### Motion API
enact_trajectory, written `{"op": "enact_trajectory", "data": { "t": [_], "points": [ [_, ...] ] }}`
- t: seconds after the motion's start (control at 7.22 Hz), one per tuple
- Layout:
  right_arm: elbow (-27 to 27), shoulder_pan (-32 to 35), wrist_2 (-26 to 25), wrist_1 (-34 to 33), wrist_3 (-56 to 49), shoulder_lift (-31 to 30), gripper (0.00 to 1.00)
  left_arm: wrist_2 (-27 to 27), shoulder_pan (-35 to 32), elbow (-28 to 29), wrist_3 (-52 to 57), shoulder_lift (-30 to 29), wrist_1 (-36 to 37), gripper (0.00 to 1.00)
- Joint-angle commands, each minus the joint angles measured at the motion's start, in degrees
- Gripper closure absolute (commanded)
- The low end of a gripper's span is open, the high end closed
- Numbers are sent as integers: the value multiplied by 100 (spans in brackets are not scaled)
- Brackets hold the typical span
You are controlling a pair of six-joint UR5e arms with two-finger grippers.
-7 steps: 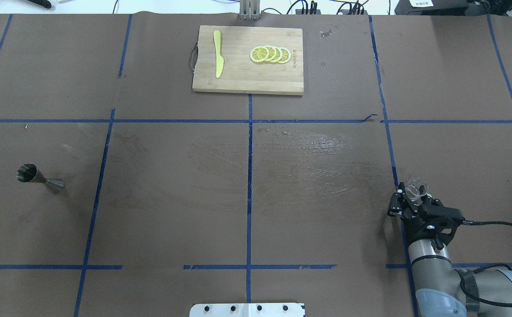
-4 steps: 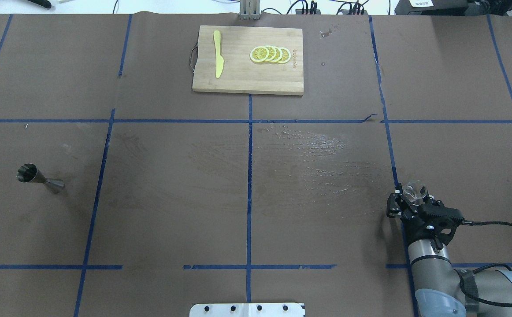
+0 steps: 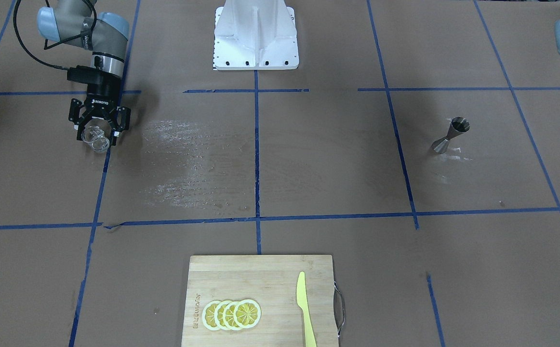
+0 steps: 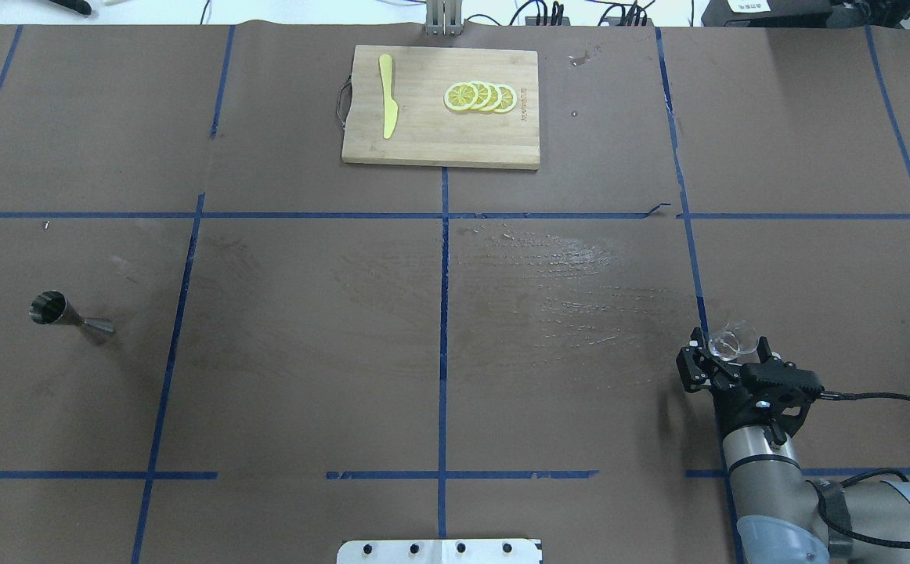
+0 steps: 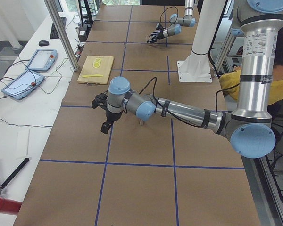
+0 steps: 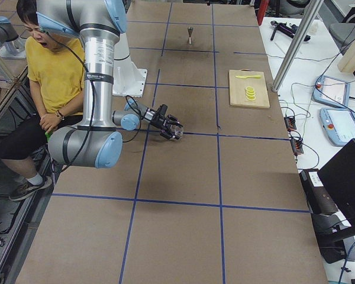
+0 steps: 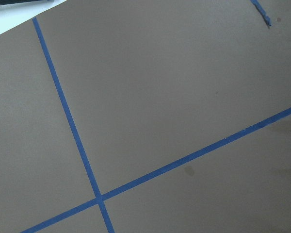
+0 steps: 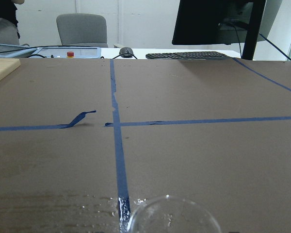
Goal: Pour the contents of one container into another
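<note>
Between the right gripper's [image 4: 725, 354] opening fingers sits the clear glass cup [image 4: 727, 341]; contents unclear. Far off stands the metal jigger [image 4: 59, 312].

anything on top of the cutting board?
On the cutting board: a yellow knife lying flat near the handle end, and overlapping lemon slices toward the other end. Whatever the slices cover cannot be seen.

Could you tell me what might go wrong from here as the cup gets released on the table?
The small clear glass cup sits in the right tool far across the table from the silver hourglass-shaped metal jigger, and as the tool lets go, the cup could tip or spill. The jigger's narrow waist and small base suggest that a nudge might topple it.
</note>
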Motion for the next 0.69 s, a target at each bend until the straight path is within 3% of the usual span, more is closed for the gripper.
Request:
{"op": "enact_trajectory", "data": {
  "t": [0.0, 0.28, 0.55],
  "points": [
    [506, -43, 17, -16, -21, -36, 0, -9, 0, -6, 0, 7, 0, 0],
    [1320, -113, 760, -33, -82, -498, 0, -9, 0, 3, -9, 7, -9, 0],
    [1631, -114, 1079, -42, -519, -677, 0, -9, 0, 3, 0, 7, -9, 0]
  ]
}}
